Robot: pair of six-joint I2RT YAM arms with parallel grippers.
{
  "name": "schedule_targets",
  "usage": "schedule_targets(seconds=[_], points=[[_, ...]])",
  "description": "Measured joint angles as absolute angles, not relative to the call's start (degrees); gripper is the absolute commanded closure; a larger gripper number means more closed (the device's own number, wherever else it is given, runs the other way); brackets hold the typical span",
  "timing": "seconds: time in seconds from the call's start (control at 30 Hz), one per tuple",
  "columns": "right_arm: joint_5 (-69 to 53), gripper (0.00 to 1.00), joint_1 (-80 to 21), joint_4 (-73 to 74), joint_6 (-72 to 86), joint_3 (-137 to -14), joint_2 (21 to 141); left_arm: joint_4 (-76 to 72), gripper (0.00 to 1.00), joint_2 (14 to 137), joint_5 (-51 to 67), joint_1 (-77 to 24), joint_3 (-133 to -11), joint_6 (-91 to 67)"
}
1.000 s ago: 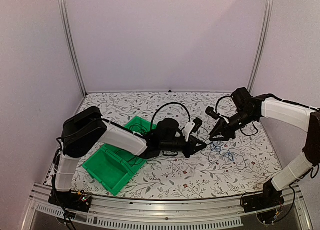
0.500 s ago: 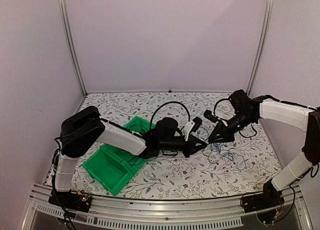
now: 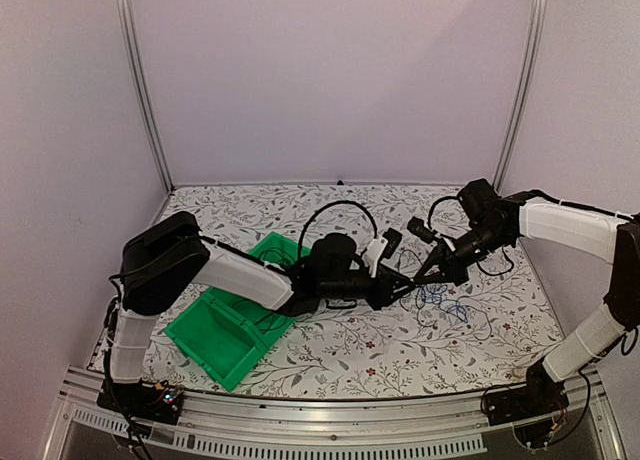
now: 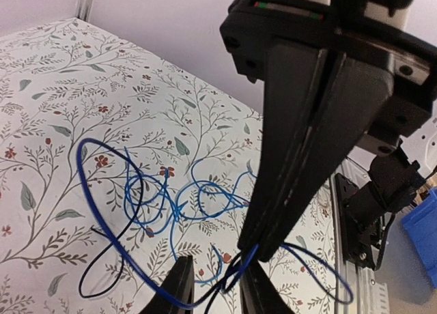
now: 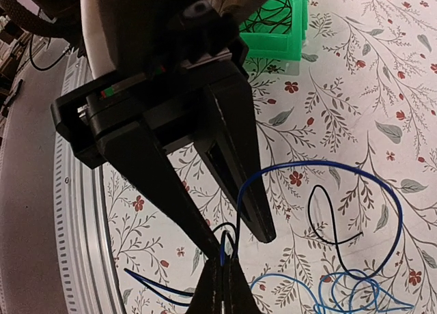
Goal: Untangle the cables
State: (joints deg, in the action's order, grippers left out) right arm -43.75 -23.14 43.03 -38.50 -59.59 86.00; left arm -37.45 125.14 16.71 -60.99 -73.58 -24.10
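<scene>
As the thin blue and black cables (image 4: 179, 208) looked limp and light, single strands suited gripping. Seen from above, the right gripper (image 5: 222, 288) pinched one at their 10 o'clock; the left gripper (image 4: 218, 288) gaped slightly.

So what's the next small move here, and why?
Probably ease the right gripper away from the left, drawing out the blue cable it is shut on. The left gripper stands open, so the strand should be able to slide out of the tangle.
</scene>
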Motion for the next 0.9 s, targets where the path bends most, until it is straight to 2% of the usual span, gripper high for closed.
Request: schedule_targets(seconds=[0.1, 0.2, 0.63, 0.8, 0.9], points=[[-44.53, 1.00, -23.00, 42.68, -38.06, -59.61, 85.93, -36.34, 0.86, 125.27, 14.83, -60.95, -74.78, -25.17], [-45.21, 1.00, -22.74, 42.09, -37.45, -59.64, 85.93, -35.70, 0.88, 125.71, 12.56, -60.97, -76.07, -26.74], [-50.28, 1.00, -22.94, 42.78, -36.64, -59.66, 85.93, -47.29, 0.85, 130.02, 9.76, -58.06, -77.30, -38.35], [-52.31, 1.00, -22.98, 43.55, -36.69, -60.25, 85.58, -47.11, 0.86, 131.61, 9.54, -57.06, -78.78, -39.77], [-52.34, 1.00, -22.98, 43.46, -36.56, -60.36, 84.36, -47.29, 0.81, 131.61, 9.34, -56.97, -78.56, -40.16]])
